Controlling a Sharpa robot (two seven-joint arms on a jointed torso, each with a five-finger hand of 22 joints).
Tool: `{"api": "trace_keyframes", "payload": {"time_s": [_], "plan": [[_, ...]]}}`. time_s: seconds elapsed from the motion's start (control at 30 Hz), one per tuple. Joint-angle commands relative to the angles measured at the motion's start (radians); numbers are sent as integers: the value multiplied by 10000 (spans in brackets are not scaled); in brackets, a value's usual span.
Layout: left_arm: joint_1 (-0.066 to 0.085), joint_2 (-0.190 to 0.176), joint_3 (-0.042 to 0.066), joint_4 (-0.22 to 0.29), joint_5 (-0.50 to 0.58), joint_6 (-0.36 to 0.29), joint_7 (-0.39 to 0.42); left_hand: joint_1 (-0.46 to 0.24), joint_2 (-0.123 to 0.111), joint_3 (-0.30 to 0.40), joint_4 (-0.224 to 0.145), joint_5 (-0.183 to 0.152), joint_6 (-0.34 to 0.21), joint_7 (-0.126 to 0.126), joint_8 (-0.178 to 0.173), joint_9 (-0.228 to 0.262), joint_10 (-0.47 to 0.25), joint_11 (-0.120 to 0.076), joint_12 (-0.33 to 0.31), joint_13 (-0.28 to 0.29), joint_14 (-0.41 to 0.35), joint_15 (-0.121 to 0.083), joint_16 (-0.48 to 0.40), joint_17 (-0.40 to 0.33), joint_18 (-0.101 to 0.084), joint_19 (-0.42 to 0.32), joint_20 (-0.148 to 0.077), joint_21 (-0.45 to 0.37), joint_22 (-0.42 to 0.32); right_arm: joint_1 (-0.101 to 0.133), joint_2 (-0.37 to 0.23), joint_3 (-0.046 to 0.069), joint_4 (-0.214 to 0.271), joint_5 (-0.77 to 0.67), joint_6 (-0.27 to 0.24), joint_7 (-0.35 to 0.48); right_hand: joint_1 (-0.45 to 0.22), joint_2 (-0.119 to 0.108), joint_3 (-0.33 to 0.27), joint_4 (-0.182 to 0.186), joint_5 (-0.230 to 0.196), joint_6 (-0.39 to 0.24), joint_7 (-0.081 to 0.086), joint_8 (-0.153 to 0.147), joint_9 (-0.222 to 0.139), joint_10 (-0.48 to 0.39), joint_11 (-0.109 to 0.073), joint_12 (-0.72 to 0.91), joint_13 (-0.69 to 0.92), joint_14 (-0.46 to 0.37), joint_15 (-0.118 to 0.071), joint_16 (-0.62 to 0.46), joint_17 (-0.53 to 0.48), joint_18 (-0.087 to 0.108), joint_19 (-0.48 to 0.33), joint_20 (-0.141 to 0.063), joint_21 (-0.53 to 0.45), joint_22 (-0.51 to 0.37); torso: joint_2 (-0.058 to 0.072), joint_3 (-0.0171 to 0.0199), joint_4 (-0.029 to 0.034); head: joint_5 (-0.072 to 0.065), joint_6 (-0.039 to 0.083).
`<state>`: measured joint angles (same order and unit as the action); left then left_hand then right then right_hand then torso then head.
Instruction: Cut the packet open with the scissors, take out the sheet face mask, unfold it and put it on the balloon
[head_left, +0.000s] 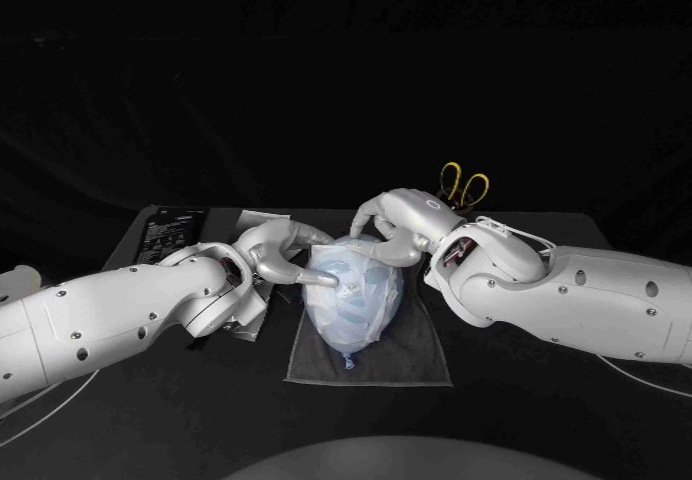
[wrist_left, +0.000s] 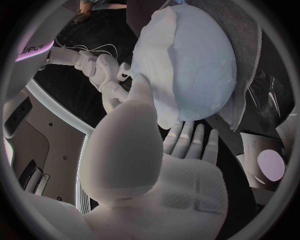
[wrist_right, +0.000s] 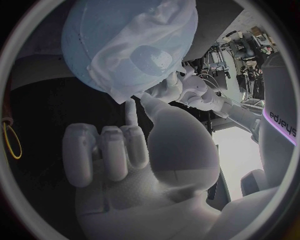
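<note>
Nearest me, in the lower middle of the head view, a grey cloth lies flat on the black bench. The balloon lies on that cloth at the centre of the frame, its knotted end pointing toward the bottom edge. The mask is draped over the balloon, thin and pale, and the blue shows through it.

My left robot hand comes in at centre left and arches over to the balloon's left flank. It holds the mask against the balloon and its fingers are spread. In the left wrist view the thumb lies against the edge of the mask, while the other fingers reach out straight alongside the balloon.

My right robot hand sits just above centre, at the balloon's far end. In the right wrist view one finger and the thumb meet on the rim of the mask and pinch it. The remaining fingers are curled into the palm.

Farther back, left of centre in the upper half, a dark flat card with white print lies on the bench beside the left arm. It is too dim for me to say whether that is the packet. Farthest of all, right of centre, the yellow handles of the scissors show behind the right robot hand, apart from both hands.
</note>
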<state>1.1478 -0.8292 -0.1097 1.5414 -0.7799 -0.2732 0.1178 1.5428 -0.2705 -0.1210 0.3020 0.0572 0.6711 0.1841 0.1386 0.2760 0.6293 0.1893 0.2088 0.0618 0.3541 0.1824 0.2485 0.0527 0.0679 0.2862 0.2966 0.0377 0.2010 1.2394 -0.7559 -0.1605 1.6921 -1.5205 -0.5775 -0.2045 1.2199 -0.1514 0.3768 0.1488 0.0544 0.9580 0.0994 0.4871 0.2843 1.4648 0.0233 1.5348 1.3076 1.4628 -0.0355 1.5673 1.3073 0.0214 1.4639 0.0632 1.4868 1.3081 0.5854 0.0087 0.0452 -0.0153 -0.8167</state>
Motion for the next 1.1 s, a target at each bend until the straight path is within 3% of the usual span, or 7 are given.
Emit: {"api": "trace_keyframes", "payload": {"time_s": [0.03,0.4,1.1], "plan": [[-27,22,-27,34,3,142,-50,70,-2,55,-8,-41,44,419,60,2,55,38,-26,4,51,47,-41,-8,-95,71,-9,13,-9,-11,50,-1,-59,-214,307,-141,132,2,-2,-31,-47,-45,4,-64,12,795,5,-10,2326,1080,-49,35,2635,-23,752,11,-40,2374,-6,3,4,-1,-10],[-27,24,-27,29,4,142,-52,70,-2,55,-8,-41,44,419,60,2,55,38,-26,4,51,47,-41,-8,-95,71,-9,13,-9,-22,150,-18,-108,-170,644,-199,90,13,-42,42,-53,-19,16,-82,38,784,13,-25,2315,1080,-47,35,2635,-14,736,13,-80,2362,-5,3,1,8,-25],[-27,15,-27,18,36,147,-53,91,30,113,-8,-43,33,441,62,-3,75,59,-66,4,63,62,-78,-7,-93,76,-10,14,-31,-43,-5,-24,100,-113,837,-167,-253,-33,-370,569,-31,-70,67,-272,139,735,60,-93,2269,1080,-6,35,2635,11,690,45,-195,2328,-8,5,-4,21,-38]]}}
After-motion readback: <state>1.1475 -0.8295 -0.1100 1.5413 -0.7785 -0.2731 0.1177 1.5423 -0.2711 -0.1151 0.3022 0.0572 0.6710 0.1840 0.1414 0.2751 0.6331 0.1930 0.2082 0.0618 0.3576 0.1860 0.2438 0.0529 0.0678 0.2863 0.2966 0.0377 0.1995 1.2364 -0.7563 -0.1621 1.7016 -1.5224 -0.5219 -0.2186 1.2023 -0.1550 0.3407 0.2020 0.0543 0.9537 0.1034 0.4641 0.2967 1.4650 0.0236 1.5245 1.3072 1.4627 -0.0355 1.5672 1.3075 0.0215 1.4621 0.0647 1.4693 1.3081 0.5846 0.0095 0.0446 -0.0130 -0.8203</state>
